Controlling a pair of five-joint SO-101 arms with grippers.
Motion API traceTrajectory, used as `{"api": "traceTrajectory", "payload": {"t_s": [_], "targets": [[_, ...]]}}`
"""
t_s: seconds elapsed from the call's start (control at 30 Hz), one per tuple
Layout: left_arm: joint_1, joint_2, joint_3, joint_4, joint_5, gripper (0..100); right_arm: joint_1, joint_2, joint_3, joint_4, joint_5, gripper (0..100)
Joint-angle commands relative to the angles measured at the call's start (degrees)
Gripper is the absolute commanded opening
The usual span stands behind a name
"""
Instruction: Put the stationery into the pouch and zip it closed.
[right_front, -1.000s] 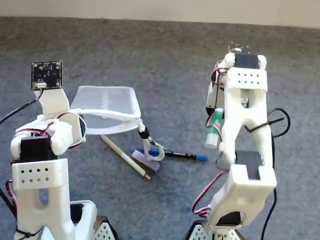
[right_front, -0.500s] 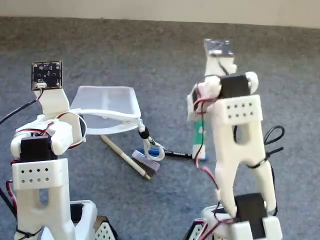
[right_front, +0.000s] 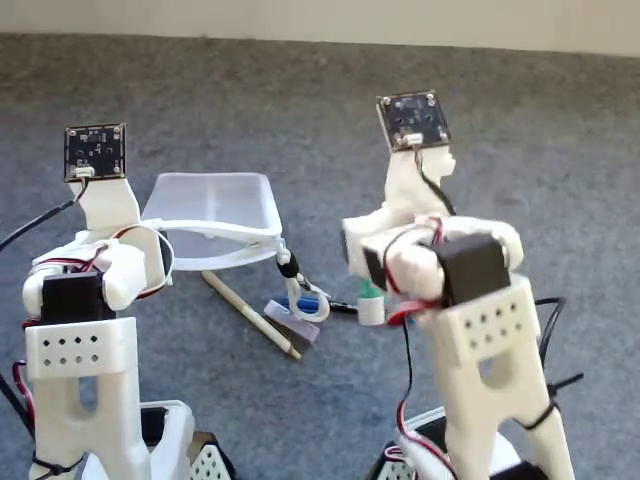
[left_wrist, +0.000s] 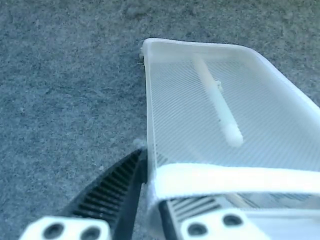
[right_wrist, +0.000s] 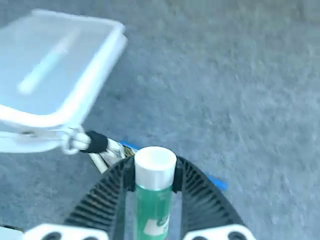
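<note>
A translucent white pouch (right_front: 215, 215) stands open on the grey carpet, and my left gripper (left_wrist: 150, 187) is shut on its near rim. Through the mesh wall (left_wrist: 240, 130) a white pen (left_wrist: 217, 107) lies inside. My right gripper (right_wrist: 152, 175) is shut on a green glue stick (right_wrist: 152, 200) with a white cap, held upright. In the high view the glue stick (right_front: 371, 300) hangs just right of the loose items, short of the pouch's mouth. A beige pencil (right_front: 250, 313), a blue pen (right_front: 322, 304) and a purple eraser (right_front: 292, 324) lie on the carpet in front of the pouch.
The pouch's zipper pull with its black cord and white loop (right_front: 298, 290) trails from the pouch's right corner over the blue pen. Grey carpet (right_front: 300, 120) stretches open behind the pouch and to the far right. Both arm bases stand at the near edge.
My right arm has swung left and higher with the glue stick, from the right side toward the loose items by the pouch. The left arm and pouch stayed still.
</note>
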Motion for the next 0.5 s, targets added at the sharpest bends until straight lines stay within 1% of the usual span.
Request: {"api": "traceTrajectory", "payload": {"t_s": [0.0,0.27,0.47], "targets": [[0.13,-1.71,-3.38,-0.79,-0.44,1,-3.03,-5.41,1.98,-6.73,-0.53,0.5],[0.13,-1.45,-7.16,-0.62,-0.26,1,-8.48,-15.60,11.30,-21.49,-0.53,0.5],[0.13,-1.36,-11.74,3.16,-0.26,1,-13.76,-25.19,22.02,-38.37,-0.18,0.5]]}}
